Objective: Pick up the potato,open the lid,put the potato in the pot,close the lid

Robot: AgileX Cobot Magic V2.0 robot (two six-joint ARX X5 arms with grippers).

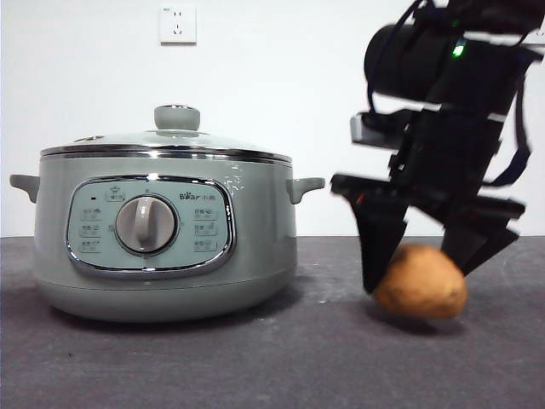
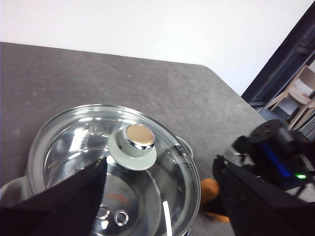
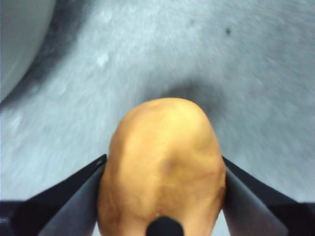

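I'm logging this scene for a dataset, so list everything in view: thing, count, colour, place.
pot: one, sage green with chrome rim and grey dial, on the table beside the potato
lid: one, clear glass with a green chrome-capped knob, closed on the pot
potato: one, orange-brown, on or just above the table, between the right gripper's jaws
table: one, dark grey, under everything
wall socket: one, white, on the wall above the pot
left gripper: one, black, jaws open, above the lid
right gripper: one, black, jaws against the potato's sides
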